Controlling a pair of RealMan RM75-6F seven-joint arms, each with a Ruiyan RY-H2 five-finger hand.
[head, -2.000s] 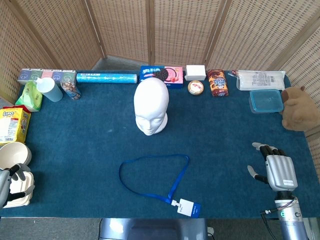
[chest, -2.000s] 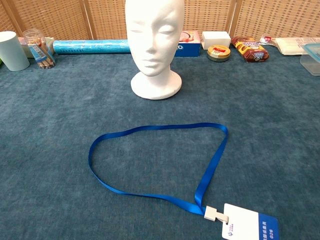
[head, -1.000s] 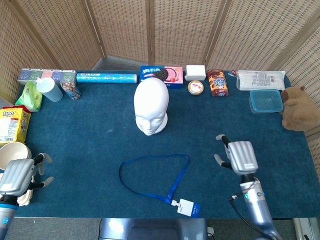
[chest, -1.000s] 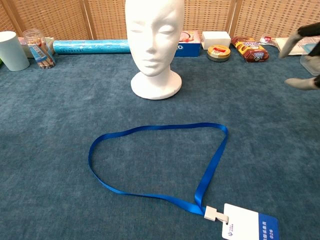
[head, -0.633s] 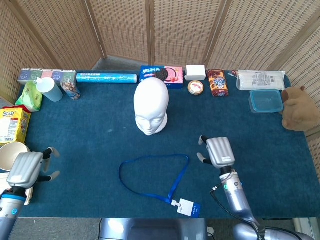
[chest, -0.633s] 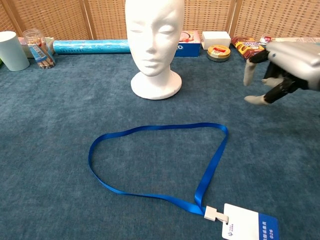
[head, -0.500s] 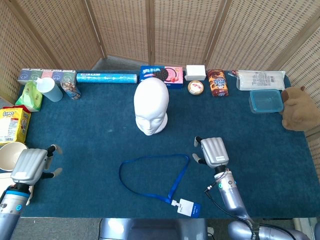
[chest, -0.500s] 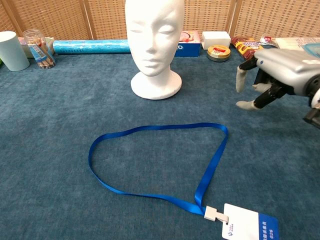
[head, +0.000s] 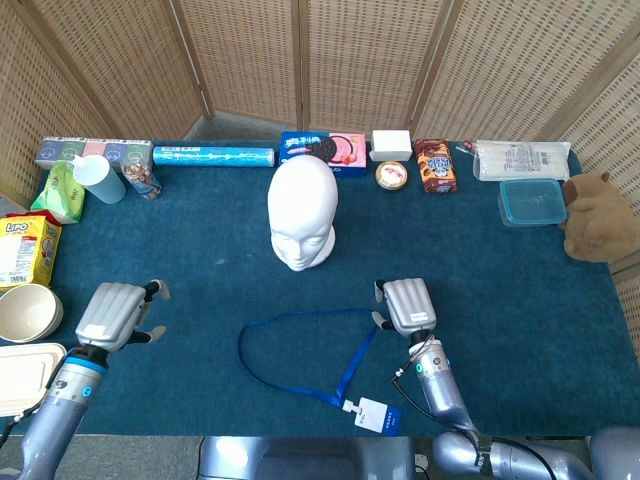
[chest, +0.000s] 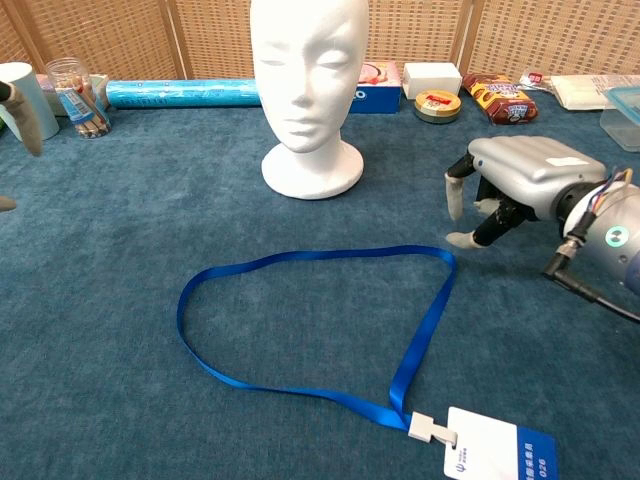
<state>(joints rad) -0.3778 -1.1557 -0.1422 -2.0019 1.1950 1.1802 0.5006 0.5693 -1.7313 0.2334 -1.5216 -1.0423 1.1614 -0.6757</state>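
Two silver robot hands on grey forearms

The right hand (chest: 505, 185) has a ribbed silver shell behind dark fingers with pale tips (chest: 453, 202); behind it a green light glows on the wrist, black cables alongside. The left hand (head: 112, 312) has a ribbed silver back, blue-ringed wrist.

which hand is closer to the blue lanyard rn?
Right. The right hand is open, just off the lanyard's right-hand corner, not touching it. The left hand is open too, well off to the loop's left.
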